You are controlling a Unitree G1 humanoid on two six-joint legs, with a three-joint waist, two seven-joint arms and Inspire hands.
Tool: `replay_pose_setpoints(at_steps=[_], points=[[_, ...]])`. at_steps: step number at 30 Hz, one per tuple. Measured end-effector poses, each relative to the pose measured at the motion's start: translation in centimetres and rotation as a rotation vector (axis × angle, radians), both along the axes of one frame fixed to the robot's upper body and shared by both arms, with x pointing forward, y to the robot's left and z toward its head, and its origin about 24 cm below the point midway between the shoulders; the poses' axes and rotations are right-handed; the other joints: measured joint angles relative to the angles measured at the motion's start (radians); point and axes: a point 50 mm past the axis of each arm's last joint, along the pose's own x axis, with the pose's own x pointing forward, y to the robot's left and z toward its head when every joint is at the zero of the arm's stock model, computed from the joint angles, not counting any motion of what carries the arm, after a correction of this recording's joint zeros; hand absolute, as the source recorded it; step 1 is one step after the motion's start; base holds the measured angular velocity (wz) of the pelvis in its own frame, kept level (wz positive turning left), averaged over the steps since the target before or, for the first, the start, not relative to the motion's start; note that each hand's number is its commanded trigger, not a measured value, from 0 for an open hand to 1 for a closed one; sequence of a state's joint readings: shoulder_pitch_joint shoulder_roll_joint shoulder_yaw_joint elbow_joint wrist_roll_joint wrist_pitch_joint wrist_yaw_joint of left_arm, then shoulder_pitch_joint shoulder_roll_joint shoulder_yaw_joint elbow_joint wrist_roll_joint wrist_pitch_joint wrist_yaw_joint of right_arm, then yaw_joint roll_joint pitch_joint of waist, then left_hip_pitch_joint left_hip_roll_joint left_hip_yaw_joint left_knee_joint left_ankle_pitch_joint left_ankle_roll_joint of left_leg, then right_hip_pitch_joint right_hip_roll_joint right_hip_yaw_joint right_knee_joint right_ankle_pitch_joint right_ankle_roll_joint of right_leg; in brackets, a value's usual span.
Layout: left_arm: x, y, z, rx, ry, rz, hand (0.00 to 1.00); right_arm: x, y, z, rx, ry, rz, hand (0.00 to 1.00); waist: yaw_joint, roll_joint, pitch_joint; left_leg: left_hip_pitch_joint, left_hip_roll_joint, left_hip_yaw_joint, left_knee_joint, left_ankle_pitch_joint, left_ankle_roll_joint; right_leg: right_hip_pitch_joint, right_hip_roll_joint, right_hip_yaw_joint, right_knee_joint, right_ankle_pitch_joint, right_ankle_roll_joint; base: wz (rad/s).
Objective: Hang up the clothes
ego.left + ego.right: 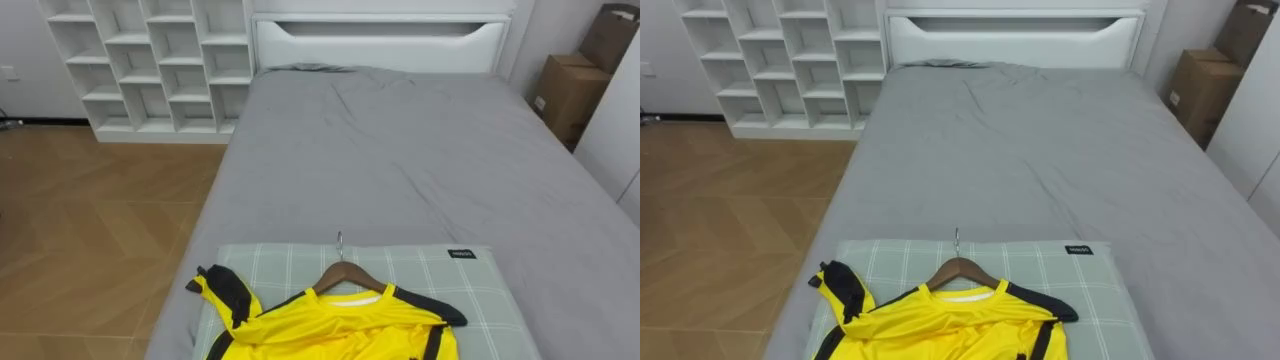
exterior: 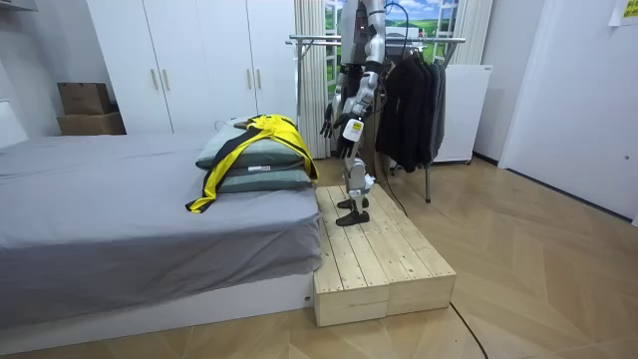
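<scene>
A yellow shirt (image 1: 340, 325) with black trim lies on a wooden hanger (image 1: 346, 270), whose metal hook points toward the head of the bed. Shirt and hanger rest on a green checked pillow (image 1: 270, 262) at the foot of the grey bed (image 1: 400, 150). In the room view the shirt (image 2: 261, 135) drapes over stacked pillows. I stand on a wooden platform (image 2: 374, 254) at the bed's foot, facing the bed. My left hand (image 2: 332, 120) hangs at hip height with relaxed fingers, a short way from the shirt and holding nothing.
A clothes rail (image 2: 384, 40) with dark garments (image 2: 414, 105) stands behind me. White cube shelves (image 1: 150, 60) are left of the bed, cardboard boxes (image 1: 570, 90) right of it. White wardrobes (image 2: 199, 60) line the far wall. Wooden floor surrounds the platform.
</scene>
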State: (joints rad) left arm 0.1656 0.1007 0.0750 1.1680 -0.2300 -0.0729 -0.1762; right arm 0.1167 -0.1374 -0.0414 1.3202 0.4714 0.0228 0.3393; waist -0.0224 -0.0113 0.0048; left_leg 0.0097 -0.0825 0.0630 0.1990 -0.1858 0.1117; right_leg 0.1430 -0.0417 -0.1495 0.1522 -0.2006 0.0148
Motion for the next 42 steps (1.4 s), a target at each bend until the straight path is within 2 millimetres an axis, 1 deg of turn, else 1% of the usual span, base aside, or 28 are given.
replay_pose_setpoints(at_steps=[14, 16, 19, 31, 35, 38, 40, 41, 42], points=[[0.1, 0.1, 0.0, 0.002, -0.001, -0.001, 0.0, 0.2, -0.1, 0.0, -0.003, -0.003, 0.007, 0.0, 0.0, -0.004, 0.002, 0.004, 0.0, 0.0, -0.002, 0.0, 0.0, -0.001, 0.0, -0.003, -0.001, 0.0, 0.0, 0.0], [0.1, 0.1, 0.0, 0.004, -0.002, -0.001, 0.0, 0.3, 0.0, 0.0, -0.003, -0.006, 0.008, 0.0, 0.0, -0.007, 0.0038, 0.002, 0.0, -0.002, -0.002, 0.0, 0.0, 0.002, 0.0, -0.006, -0.001, 0.0, 0.0, 0.02], [0.1, 0.1, 0.0, 0.004, -0.004, -0.001, 0.0, 0.3, -0.1, 0.0, -0.003, -0.007, 0.009, 0.0, 0.0, -0.007, 0.0044, -0.001, -0.002, -0.01, 0.0, 0.0, 0.0, 0.002, 0.0, -0.007, -0.001, 0.0, 0.0, 0.07], [-0.2, 0.1, 0.0, 0.001, 0.0, 0.053, 0.0, 0.2, -0.2, 0.0, -0.038, 0.01, 0.0, 0.0, 0.002, -0.003, 0.0027, -0.001, -0.002, -0.015, 0.004, 0.0, -0.001, 0.002, -0.001, -0.038, 0.0, 0.0, 0.0, 0.0], [-0.3, 0.2, 0.0, 0.023, 0.007, 0.069, 0.0, 0.3, -0.3, 0.0, -0.055, 0.014, -0.003, 0.0, 0.004, -0.003, 0.0026, 0.009, -0.001, -0.014, 0.002, 0.0, -0.001, 0.011, -0.001, -0.039, -0.001, 0.0, 0.0, 0.0], [-0.7, 0.9, 0.0, 0.068, 0.019, 0.126, 0.0, 0.3, -0.4, 0.0, -0.074, 0.019, -0.011, 0.0, 0.012, -0.002, 0.0016, 0.017, 0.0, -0.014, 0.0, -0.001, -0.003, 0.016, 0.001, -0.039, -0.001, 0.0, 0.0, -0.05], [-1.4, 1.8, 0.2, 0.125, 0.04, 0.188, 0.0, -0.1, -0.6, 0.0, -0.09, 0.029, -0.017, 0.0, 0.026, 0.004, -0.0009, 0.018, 0.001, -0.012, 0.007, -0.002, -0.004, 0.018, 0.001, -0.043, -0.001, 0.0, 0.0, -0.02], [-1.7, 2.1, 0.2, 0.145, 0.048, 0.211, 0.0, -0.3, -0.7, 0.0, -0.095, 0.033, -0.025, 0.0, 0.03, 0.001, 0.0008, 0.019, 0.001, -0.012, 0.006, -0.002, -0.004, 0.019, 0.001, -0.043, -0.001, 0.0, 0.0, 0.0], [-2.4, 2.7, 0.3, 0.192, 0.071, 0.24, 0.0, -0.6, -1.0, 0.1, -0.105, 0.039, -0.039, 0.0, 0.033, 0.002, 0.001, 0.021, 0.001, -0.013, 0.005, -0.002, -0.004, 0.022, 0.001, -0.042, -0.001, 0.0, 0.0, 0.0]])
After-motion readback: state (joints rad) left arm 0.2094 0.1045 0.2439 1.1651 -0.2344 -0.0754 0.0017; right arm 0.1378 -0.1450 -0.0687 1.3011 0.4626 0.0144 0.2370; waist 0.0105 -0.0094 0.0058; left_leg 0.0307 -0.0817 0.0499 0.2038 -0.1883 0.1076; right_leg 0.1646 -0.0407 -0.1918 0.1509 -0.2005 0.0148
